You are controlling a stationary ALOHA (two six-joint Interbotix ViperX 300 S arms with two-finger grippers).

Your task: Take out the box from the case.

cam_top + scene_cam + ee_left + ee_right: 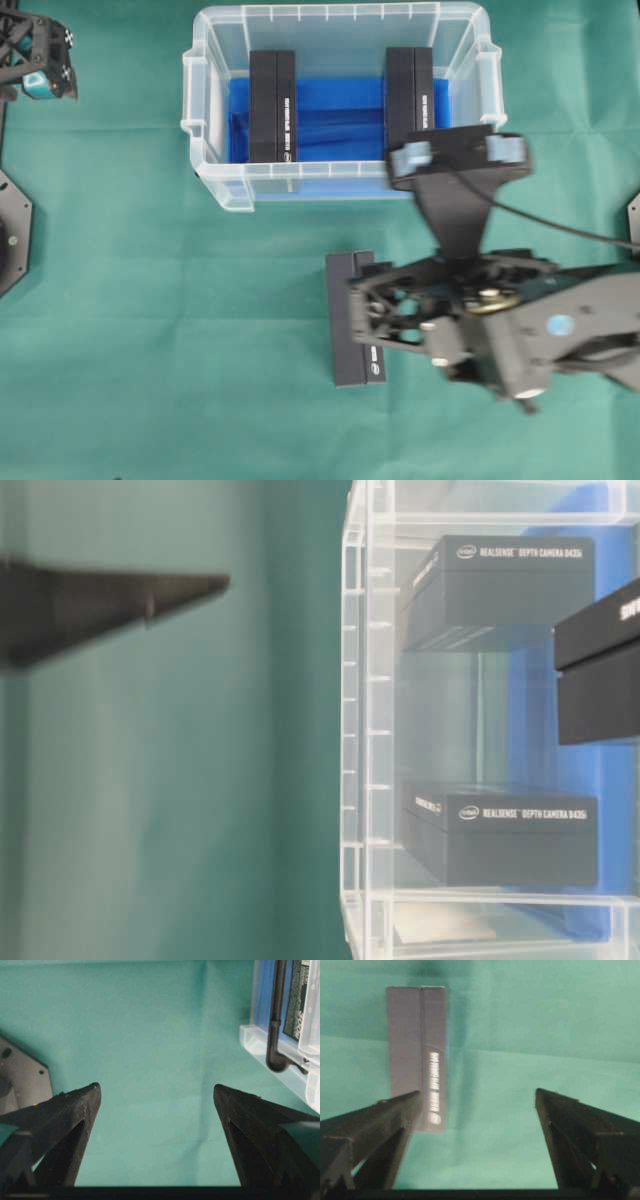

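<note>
My right hand (477, 1110) hangs open and empty, one RealSense box (358, 318) lying on the bench (150, 330) beneath its left finger, released. Two boxes (272, 105) stand in the case (215, 185) beyond it. My left hand (156, 1105) waits open aside.

A robotics lab: two arms work over a table (150, 350) draped in green cloth, with boxes (520, 835) marked as depth cameras in a clear case (215, 175).
</note>
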